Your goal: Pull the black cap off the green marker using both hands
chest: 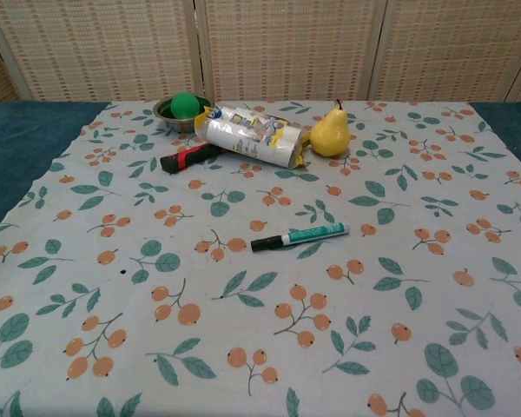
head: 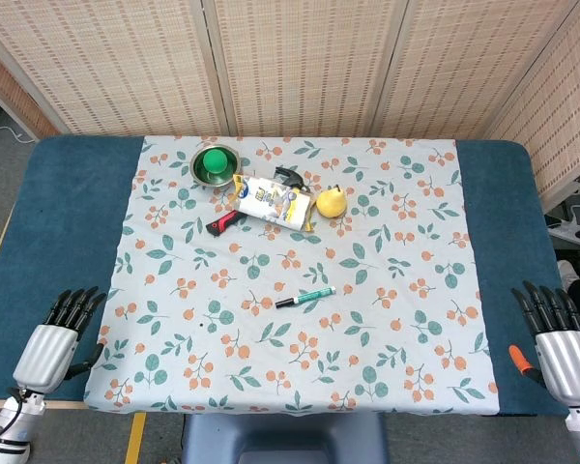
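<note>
The green marker (head: 310,295) (chest: 306,235) lies flat near the middle of the floral cloth, its black cap (head: 286,303) (chest: 264,243) pointing left. My left hand (head: 60,335) hovers at the near left edge of the table with its fingers apart and nothing in it. My right hand (head: 559,339) hovers at the near right edge, also with fingers apart and holding nothing. Both hands are far from the marker. Neither hand shows in the chest view.
At the back of the cloth stand a metal bowl (head: 202,155) (chest: 161,110) with a green ball (head: 213,163) (chest: 184,105), a crumpled snack bag (head: 267,202) (chest: 247,135), a red-and-black tool (head: 225,222) (chest: 184,158) and a yellow pear (head: 331,201) (chest: 332,134).
</note>
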